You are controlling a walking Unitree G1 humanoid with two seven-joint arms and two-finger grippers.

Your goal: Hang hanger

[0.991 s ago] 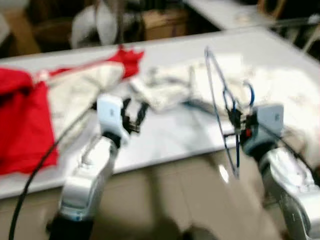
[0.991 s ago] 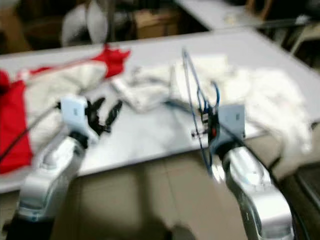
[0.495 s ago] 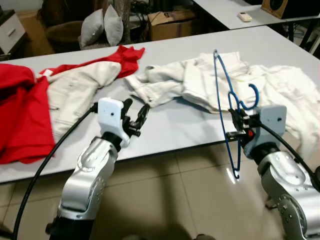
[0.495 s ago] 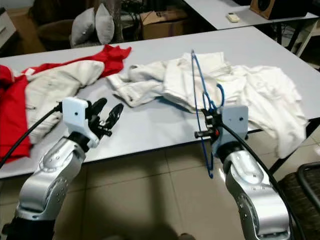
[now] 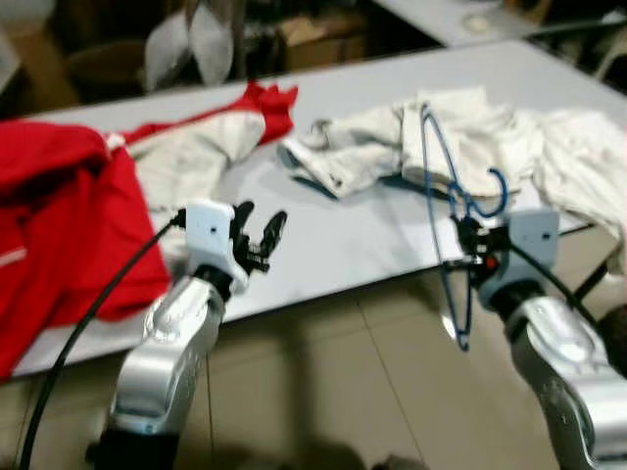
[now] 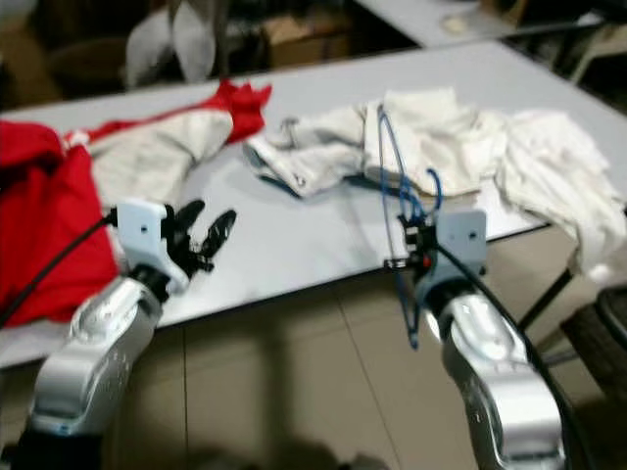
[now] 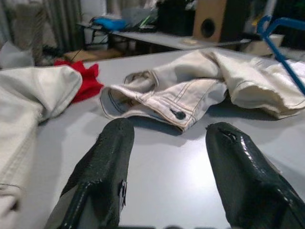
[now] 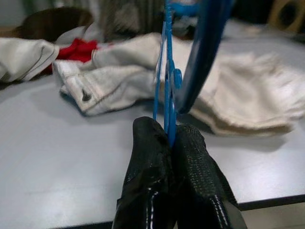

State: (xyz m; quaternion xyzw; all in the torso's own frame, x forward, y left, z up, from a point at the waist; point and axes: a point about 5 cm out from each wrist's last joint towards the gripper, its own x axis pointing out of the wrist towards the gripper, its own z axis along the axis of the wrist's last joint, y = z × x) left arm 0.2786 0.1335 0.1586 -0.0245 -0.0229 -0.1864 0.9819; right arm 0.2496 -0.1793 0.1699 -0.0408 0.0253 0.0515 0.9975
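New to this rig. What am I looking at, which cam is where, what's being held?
It is a two-armed humanoid robot standing at a grey table. Two pictures come from its head, looking down; the other two from cameras on each wrist, looking along the black fingers. The right claw is shut on a blue hanger, held upright at the table's edge. The left claw is open, holding nothing. On the table lie a red garment, a cream jacket and a heap of white clothes.

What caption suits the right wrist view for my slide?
Right gripper shut on a blue hanger above a grey table strewn with white clothes.
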